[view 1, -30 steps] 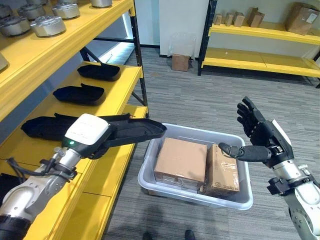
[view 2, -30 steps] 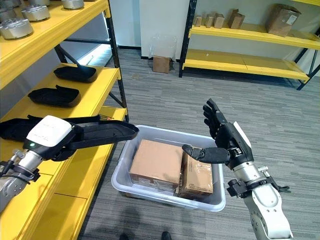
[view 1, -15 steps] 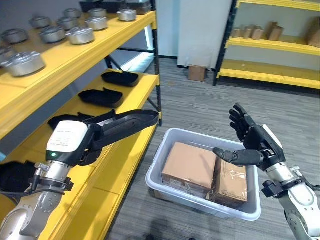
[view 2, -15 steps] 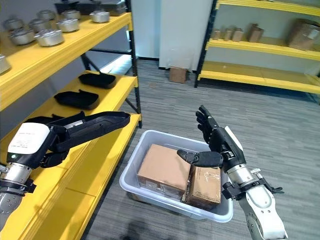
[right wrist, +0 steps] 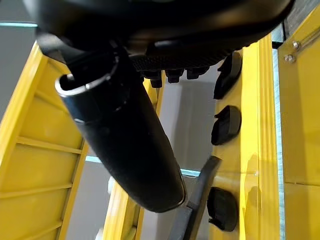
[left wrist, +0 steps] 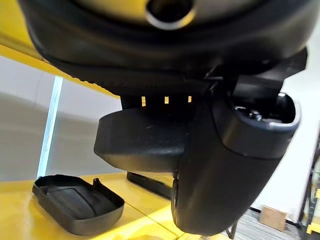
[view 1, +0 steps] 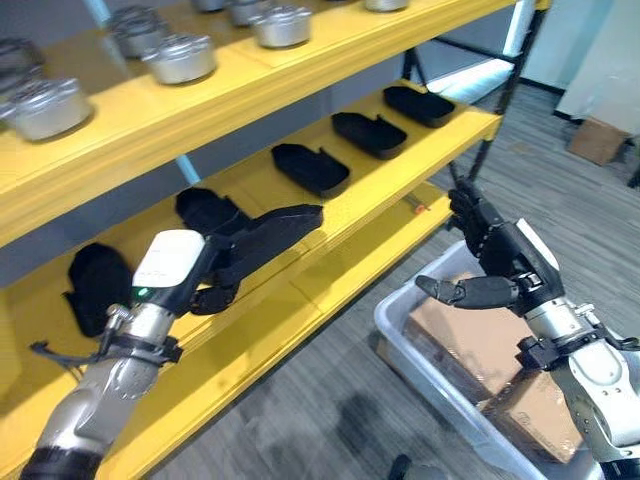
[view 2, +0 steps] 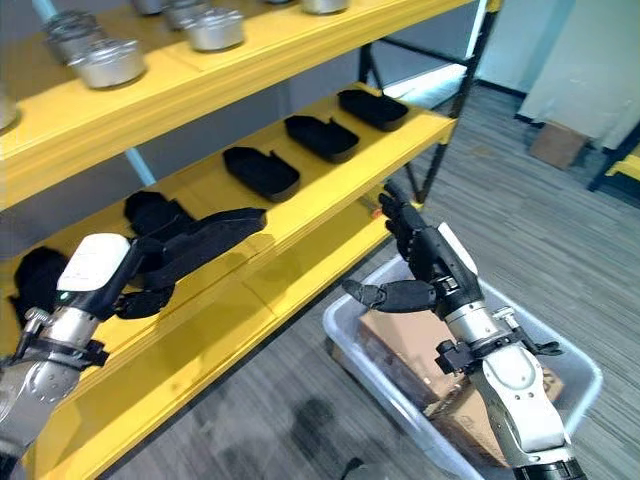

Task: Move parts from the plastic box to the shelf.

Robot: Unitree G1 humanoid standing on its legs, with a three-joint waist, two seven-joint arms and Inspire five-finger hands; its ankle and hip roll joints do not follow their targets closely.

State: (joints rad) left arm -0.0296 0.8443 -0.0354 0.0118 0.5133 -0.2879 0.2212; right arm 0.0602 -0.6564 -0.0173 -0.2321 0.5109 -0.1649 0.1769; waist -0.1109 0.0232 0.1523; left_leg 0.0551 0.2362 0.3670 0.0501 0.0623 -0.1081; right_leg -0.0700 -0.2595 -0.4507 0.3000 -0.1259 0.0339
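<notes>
My left hand (view 1: 190, 280) is shut on a long black plastic part (view 1: 270, 232) and holds it level in front of the yellow shelf's middle board (view 1: 400, 180), above that board's front edge. The same part (left wrist: 145, 140) shows past the fingers in the left wrist view. Several like black parts (view 1: 311, 168) lie in a row on that board. The clear plastic box (view 2: 350, 345) stands on the floor at the lower right and holds two cardboard boxes (view 1: 470, 340). My right hand (view 1: 500, 262) hovers open above the box with nothing in it.
Round metal parts (view 1: 180, 58) stand on the top board of the shelf. A lower yellow board (view 1: 330, 290) juts out beside the box. Grey floor (view 1: 330, 400) lies between shelf and box. A black shelf post (view 1: 500, 90) stands at the far end.
The camera has swung left toward the shelf. My left hand has carried the black part up in front of the middle board. The right hand stays open over the box.
</notes>
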